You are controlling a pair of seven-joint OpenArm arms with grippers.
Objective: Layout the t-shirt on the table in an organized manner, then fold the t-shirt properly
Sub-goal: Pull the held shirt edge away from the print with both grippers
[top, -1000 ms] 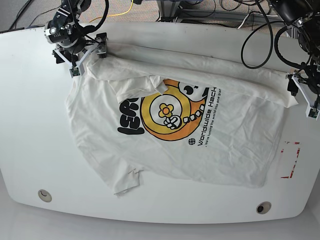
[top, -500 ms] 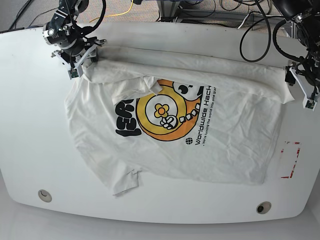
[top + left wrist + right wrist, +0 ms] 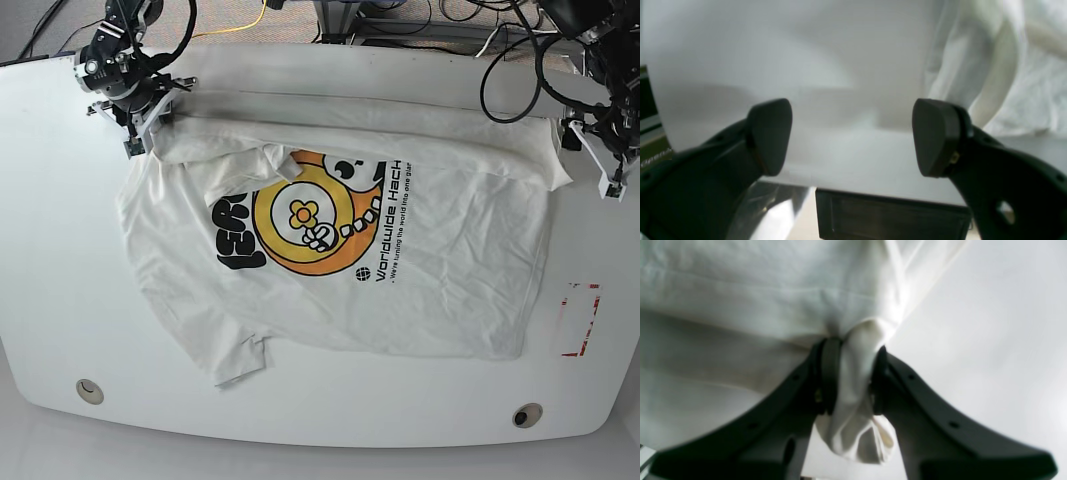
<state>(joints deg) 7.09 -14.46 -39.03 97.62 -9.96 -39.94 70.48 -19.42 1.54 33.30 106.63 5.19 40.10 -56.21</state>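
The small black lettering beside the orange print on the t-shirt [image 3: 400, 230] is showing too small in the base view to be read in full, and a folded flap of cloth is covering part of the print's upper left. In the right wrist view the right gripper [image 3: 850, 380] is holding the pinched cloth in plain sight between its pads, and both finger bases are running off the bottom edge. The left gripper [image 3: 851, 136] is being cut off by the lower corners, and the cloth beyond it is blurring.

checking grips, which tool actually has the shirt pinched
The right tool: its fingers clamp a bunch of shirt. The left tool gapes open beside the cloth, holding nothing.
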